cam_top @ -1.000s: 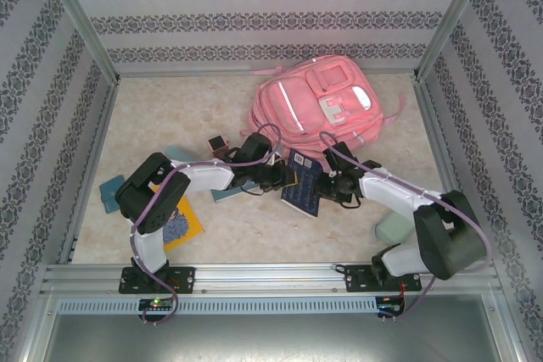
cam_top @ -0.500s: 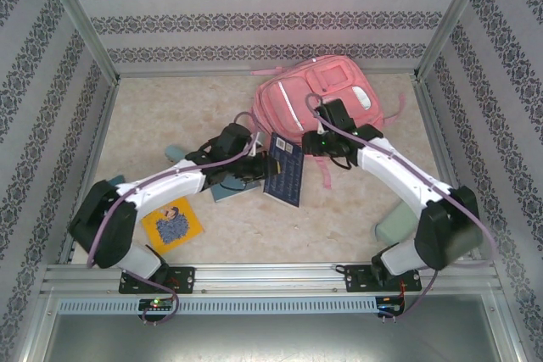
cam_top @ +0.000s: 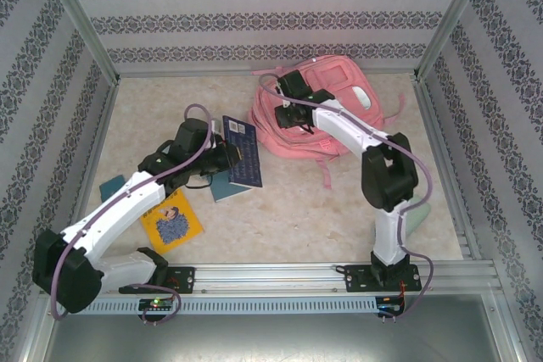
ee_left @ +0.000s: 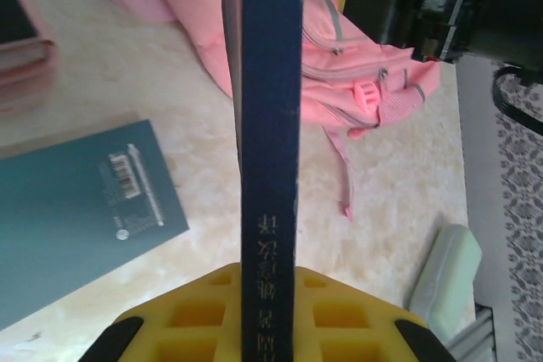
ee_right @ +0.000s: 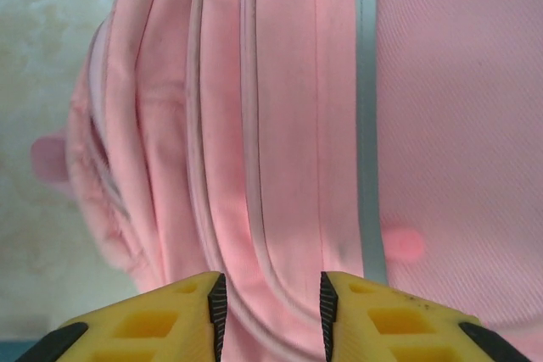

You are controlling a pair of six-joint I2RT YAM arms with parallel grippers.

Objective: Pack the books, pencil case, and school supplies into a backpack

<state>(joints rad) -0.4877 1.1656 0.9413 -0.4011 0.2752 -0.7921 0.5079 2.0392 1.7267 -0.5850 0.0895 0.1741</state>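
Navy book (ee_left: 270, 125): thin, stiff, light. Pinched on edge in left claw (ee_left: 270, 332), left of backpack (cam_top: 339, 99). Backpack soft, floppy; grasp a fabric fold. Right claw (ee_right: 271, 298) agape, empty, above it.

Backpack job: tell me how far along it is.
Not done: nothing is visibly packed, and the inside of the backpack is hidden. In hand: the left gripper clamps a navy book, while the right gripper hovers open over the backpack's zipper seams. Left: that book, plus the yellow book, teal book and pale green case lying on the table.
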